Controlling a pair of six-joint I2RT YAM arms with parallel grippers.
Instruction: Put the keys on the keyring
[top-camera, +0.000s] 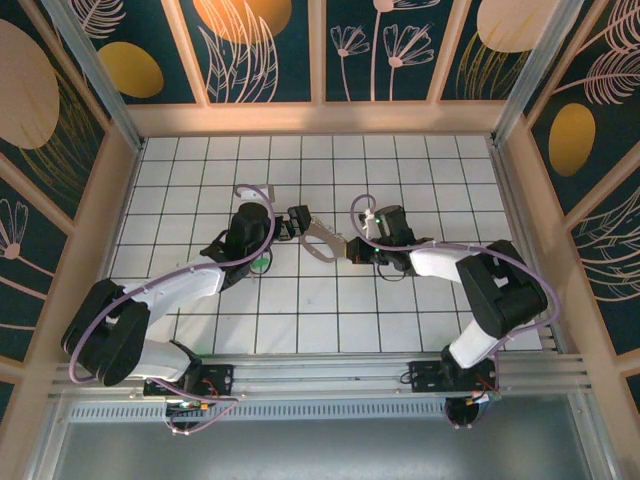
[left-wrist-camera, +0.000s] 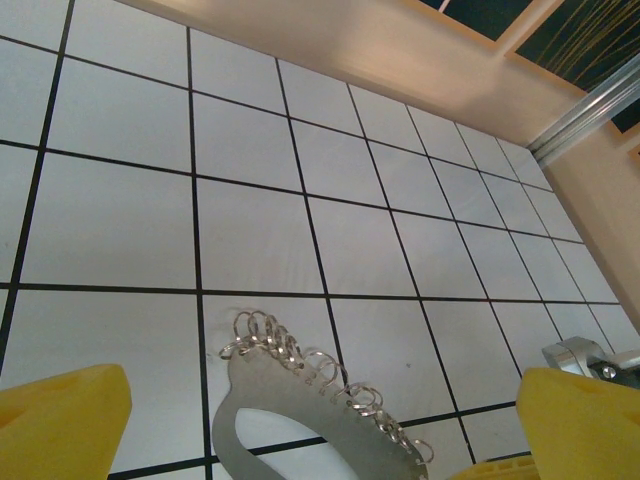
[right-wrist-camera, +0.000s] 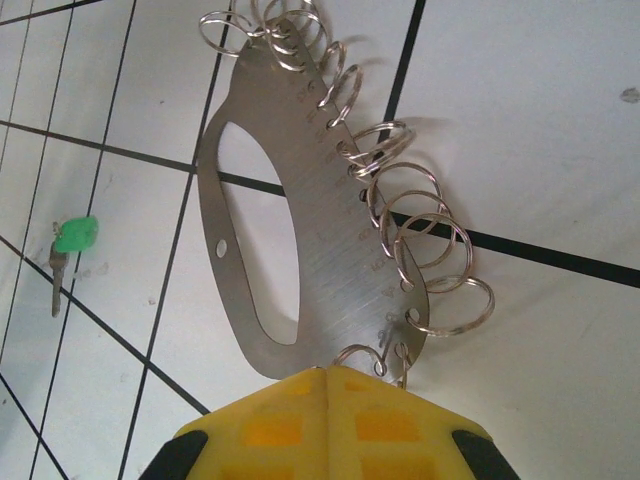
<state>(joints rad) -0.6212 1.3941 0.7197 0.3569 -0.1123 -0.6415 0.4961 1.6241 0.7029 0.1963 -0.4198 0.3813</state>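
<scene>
Keyring (right-wrist-camera: 330, 250) in pinch of right gripper (right-wrist-camera: 328, 388)

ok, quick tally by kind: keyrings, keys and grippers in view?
keyring: 1
keys: 1, the green-headed key, lying loose
grippers: 2, left gripper open, right gripper shut on the keyring
total: 4

Top camera looks down from the near side on the white tiled table (top-camera: 300, 330) — both wrist cameras, low, close, share the silvery oval keyring (right-wrist-camera: 330, 230)
</scene>
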